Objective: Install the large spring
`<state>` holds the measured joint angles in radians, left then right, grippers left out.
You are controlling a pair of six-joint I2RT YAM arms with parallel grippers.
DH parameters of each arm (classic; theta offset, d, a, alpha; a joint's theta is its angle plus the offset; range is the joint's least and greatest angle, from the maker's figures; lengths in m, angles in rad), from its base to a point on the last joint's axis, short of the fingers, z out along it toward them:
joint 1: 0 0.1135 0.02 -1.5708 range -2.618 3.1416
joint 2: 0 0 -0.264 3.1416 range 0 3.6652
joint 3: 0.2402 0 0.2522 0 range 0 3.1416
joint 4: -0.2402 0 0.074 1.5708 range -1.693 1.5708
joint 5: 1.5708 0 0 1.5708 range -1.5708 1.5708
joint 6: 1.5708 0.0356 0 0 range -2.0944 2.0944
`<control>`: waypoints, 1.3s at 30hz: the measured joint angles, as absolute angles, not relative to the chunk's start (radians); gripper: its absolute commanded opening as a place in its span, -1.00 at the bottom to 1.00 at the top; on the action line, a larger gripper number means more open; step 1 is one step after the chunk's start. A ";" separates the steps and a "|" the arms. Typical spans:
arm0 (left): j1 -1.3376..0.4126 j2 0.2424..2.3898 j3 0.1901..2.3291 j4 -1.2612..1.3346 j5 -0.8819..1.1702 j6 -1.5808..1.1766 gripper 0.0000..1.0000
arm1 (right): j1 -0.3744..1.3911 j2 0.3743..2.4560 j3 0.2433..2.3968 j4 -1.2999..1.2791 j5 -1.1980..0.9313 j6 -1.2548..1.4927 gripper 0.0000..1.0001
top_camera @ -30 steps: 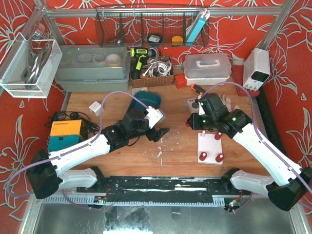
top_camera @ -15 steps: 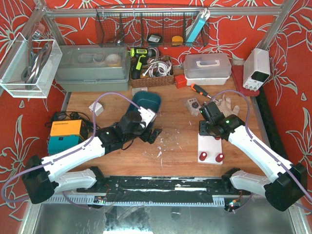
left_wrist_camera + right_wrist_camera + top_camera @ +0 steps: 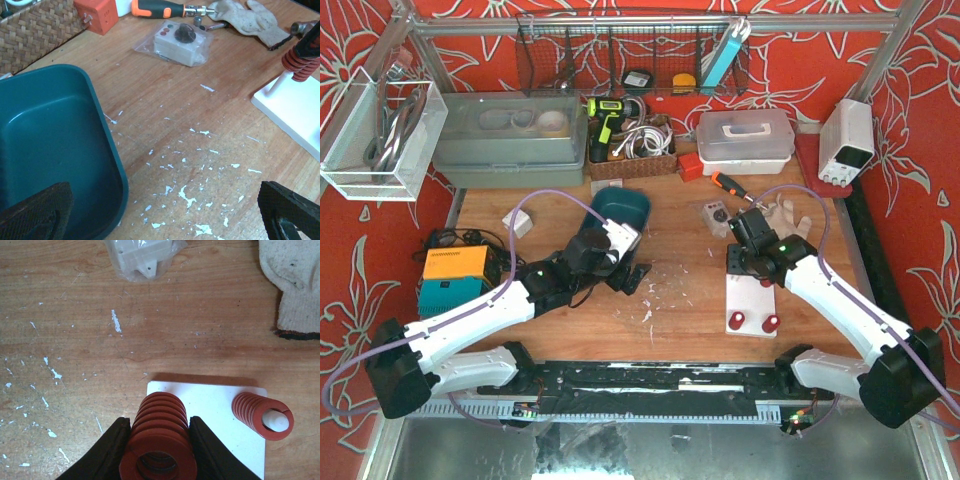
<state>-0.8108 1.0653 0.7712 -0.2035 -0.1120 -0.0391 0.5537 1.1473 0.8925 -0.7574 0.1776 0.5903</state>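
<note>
Both have closed in since a second ago: my left gripper (image 3: 632, 276), fingers spread wide, sits beside the teal bin (image 3: 620, 208); my right gripper (image 3: 157, 447) is clamped on the large spring (image 3: 160, 415) over the white plate (image 3: 225, 440). Grey tub (image 3: 510, 155) holds tape rolls (image 3: 552, 122), wicker basket (image 3: 630, 165) cables (image 3: 645, 140).

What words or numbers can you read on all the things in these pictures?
No text can be read in any view.
Power supply: front panel too small to read.
Bagged white box: small dots and a dark knob, no letters legible.
Orange box: no legible label.
</note>
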 measured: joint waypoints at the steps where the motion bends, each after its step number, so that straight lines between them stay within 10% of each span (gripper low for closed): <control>1: -0.811 1.065 0.771 -0.205 -0.112 -0.037 1.00 | 0.554 1.148 0.889 -0.753 0.178 0.591 -1.00; 14: -0.811 1.061 0.767 -0.239 -0.120 -0.023 1.00 | 0.549 1.194 0.815 -0.677 0.177 0.588 -0.82; 33: -0.811 0.957 0.704 -0.115 -0.205 -0.100 1.00 | 0.532 1.095 0.905 -0.721 0.246 0.508 0.93; 39: -0.788 1.015 0.706 0.120 -0.458 -0.165 1.00 | 0.520 0.979 0.961 -0.634 0.414 0.393 0.98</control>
<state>-0.7876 1.0145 0.7063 0.1200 -0.4580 -0.1650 0.5198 0.9794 0.9607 -0.6338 0.4145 0.3927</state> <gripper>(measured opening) 0.998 0.988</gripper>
